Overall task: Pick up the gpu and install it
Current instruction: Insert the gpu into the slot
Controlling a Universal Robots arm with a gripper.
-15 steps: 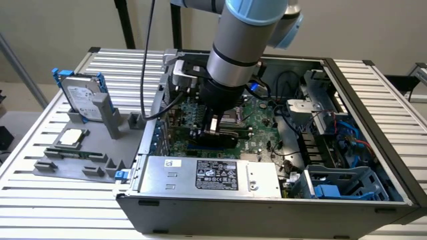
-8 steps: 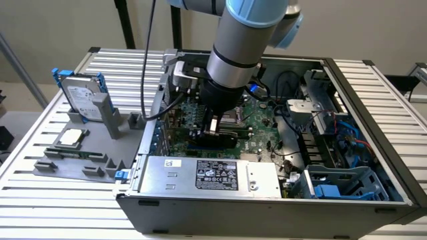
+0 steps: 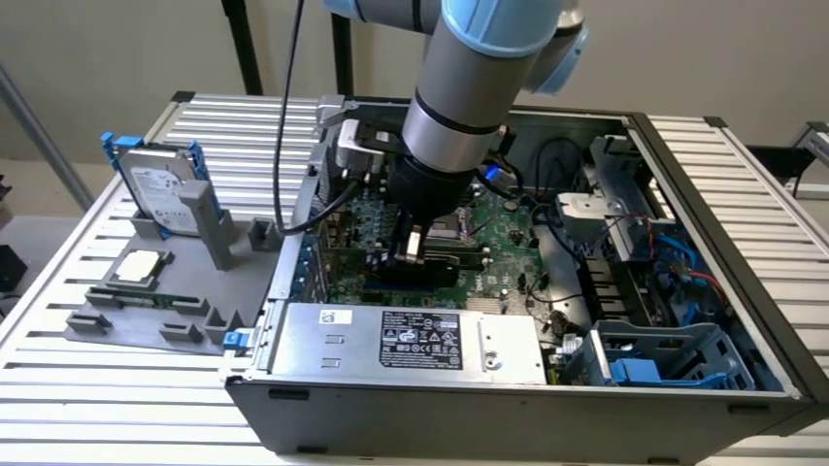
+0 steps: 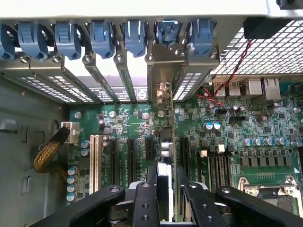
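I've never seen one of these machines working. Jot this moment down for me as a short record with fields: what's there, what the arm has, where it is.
setting: open computer case lying on a slatted table
gripper: closed on the gpu, held edge-on
gpu position: inside the case, over the expansion slots of the green motherboard, its metal bracket at the rear slot openings
seating: cannot tell whether it is pushed fully into its slot
outside the case: grey parts holder with a hard drive in a blue-handled carrier
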